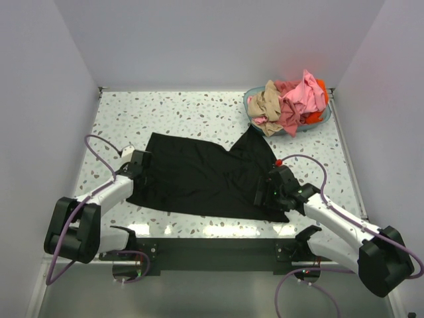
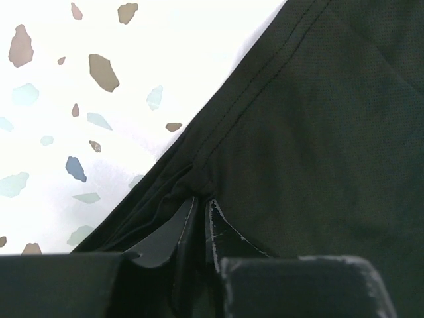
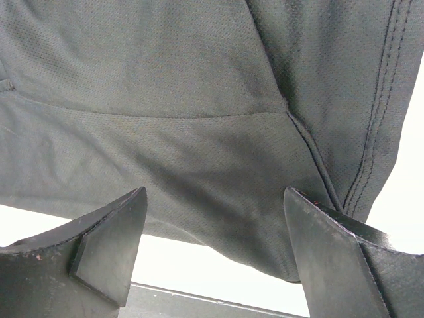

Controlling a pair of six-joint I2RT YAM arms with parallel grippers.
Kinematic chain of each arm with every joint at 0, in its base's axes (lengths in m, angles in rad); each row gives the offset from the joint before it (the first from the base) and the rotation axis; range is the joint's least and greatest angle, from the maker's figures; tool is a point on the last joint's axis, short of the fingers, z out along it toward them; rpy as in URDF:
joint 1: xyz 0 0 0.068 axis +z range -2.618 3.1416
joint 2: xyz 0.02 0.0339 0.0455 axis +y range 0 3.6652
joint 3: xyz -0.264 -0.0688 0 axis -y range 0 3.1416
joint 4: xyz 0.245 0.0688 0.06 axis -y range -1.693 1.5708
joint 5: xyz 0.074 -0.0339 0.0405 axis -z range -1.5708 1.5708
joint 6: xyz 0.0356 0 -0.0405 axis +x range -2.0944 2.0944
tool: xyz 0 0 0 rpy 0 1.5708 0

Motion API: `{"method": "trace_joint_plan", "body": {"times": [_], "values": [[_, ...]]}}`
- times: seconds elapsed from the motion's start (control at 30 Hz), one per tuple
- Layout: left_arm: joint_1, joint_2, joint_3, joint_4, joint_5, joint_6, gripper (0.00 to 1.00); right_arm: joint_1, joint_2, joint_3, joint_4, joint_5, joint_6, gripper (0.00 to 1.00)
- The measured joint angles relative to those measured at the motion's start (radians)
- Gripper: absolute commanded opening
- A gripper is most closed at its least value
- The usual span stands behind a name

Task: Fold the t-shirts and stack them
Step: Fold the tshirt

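A large black t-shirt [image 1: 199,175] lies spread on the speckled table. My left gripper [image 1: 137,164] is shut on its left hemmed edge; in the left wrist view the fingers [image 2: 165,232] pinch a bunched fold of the black cloth [image 2: 311,132]. My right gripper [image 1: 264,192] is open over the shirt's right part near its front edge; in the right wrist view the fingers [image 3: 106,245] stand wide apart above the cloth [image 3: 185,99]. Pink [image 1: 301,96], tan-beige [image 1: 267,103] and orange-red [image 1: 320,87] shirts are heaped in the basket.
A teal round basket [image 1: 252,99] stands at the back right corner against the walls. White walls enclose the table on three sides. A dark rail [image 1: 212,248] runs along the near edge between the arm bases.
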Motion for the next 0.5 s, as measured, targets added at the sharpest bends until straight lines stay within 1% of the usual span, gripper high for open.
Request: {"method": "trace_joint_plan", "body": {"times": [0.1, 0.5], "values": [[0.0, -0.002, 0.0, -0.001, 0.003, 0.007, 0.09, 0.0, 0.0, -0.003, 0.0, 0.001, 0.0, 0.87], [0.0, -0.089, 0.05, -0.068, 0.016, 0.04, 0.08, 0.0, -0.004, -0.013, 0.008, 0.003, 0.0, 0.88]]}}
